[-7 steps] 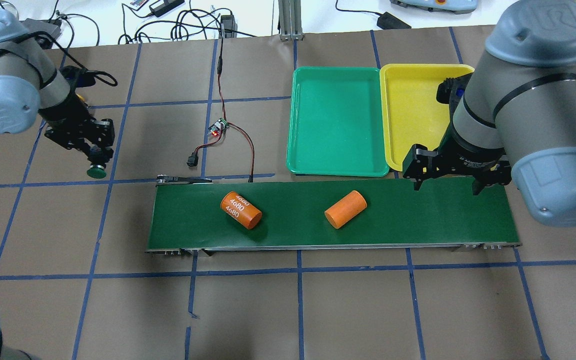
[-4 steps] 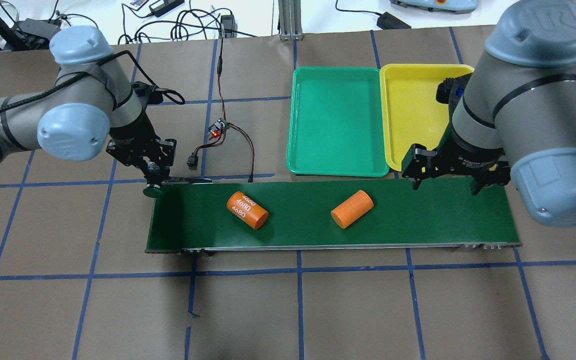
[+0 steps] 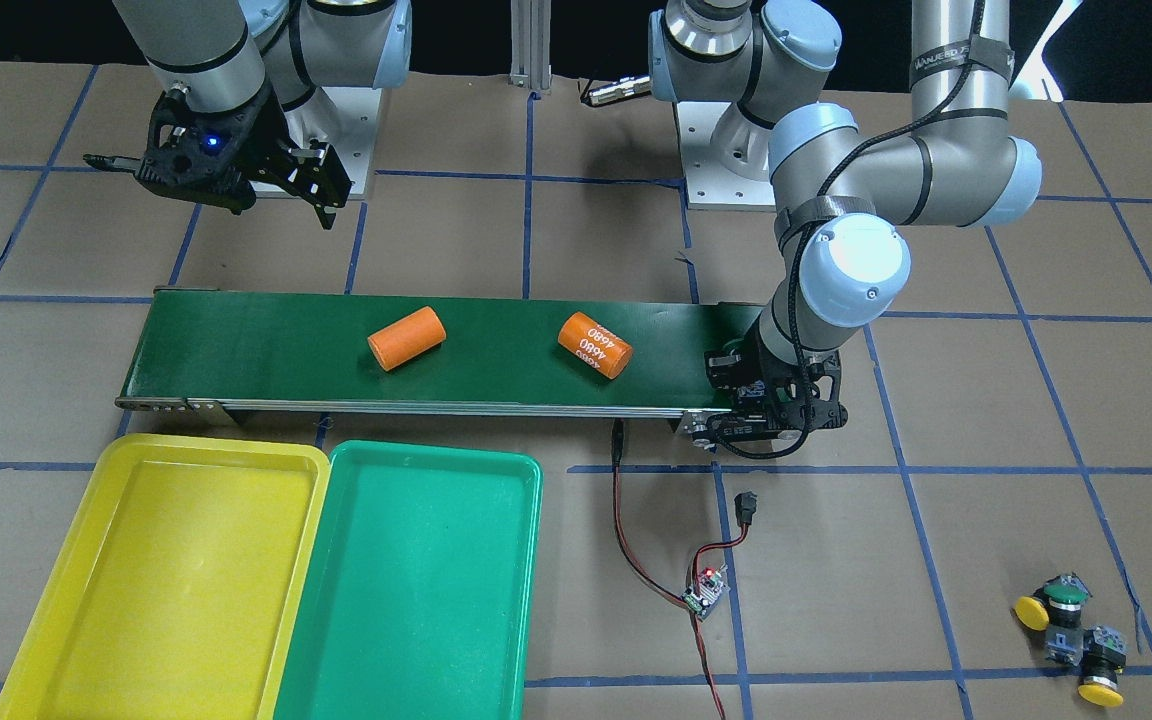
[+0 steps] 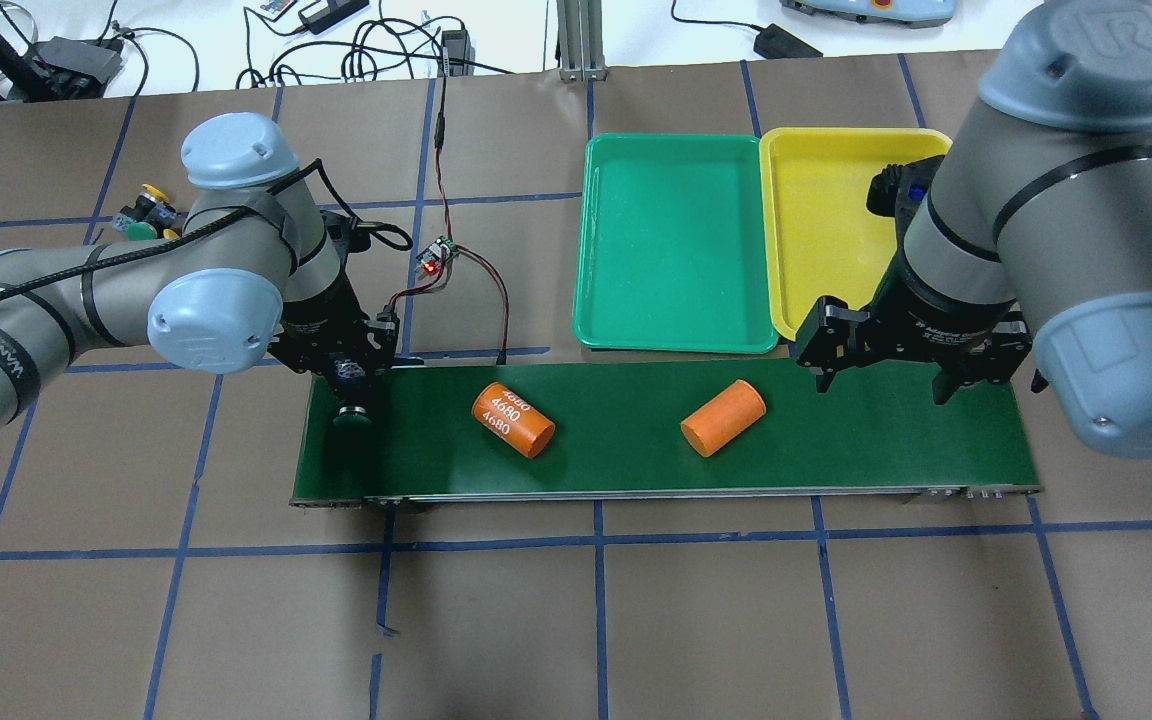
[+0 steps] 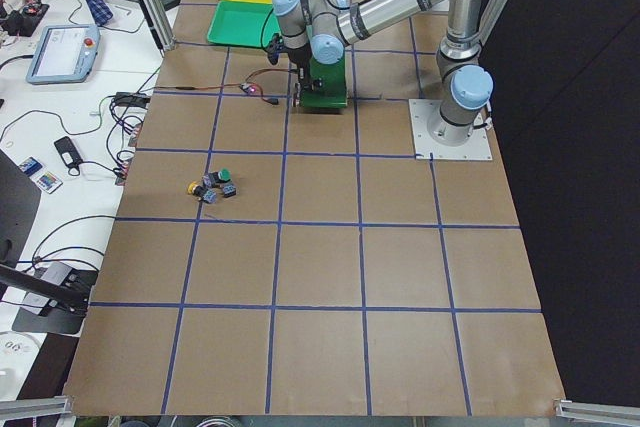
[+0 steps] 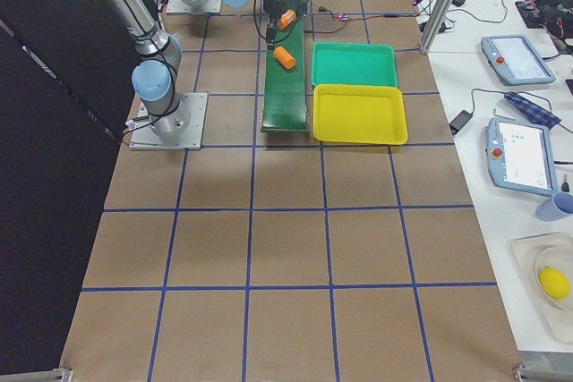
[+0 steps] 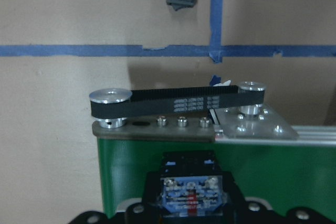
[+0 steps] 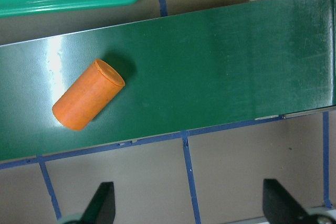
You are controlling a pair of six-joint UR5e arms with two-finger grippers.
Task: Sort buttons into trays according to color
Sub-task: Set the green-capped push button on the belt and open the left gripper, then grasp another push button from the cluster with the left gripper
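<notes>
My left gripper (image 4: 356,390) pinches a green button (image 4: 353,418) by its black-and-grey body, round green cap pointing sideways, over the conveyor belt's (image 4: 636,470) end. My right gripper (image 4: 880,388) hangs spread wide.

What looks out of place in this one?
Two orange cylinders lie on their sides, askew, on the green belt, though the task concerns buttons. The green tray and yellow tray are empty; three buttons sit clustered far off on the table, and the left gripper holds a green button over the belt's end.
</notes>
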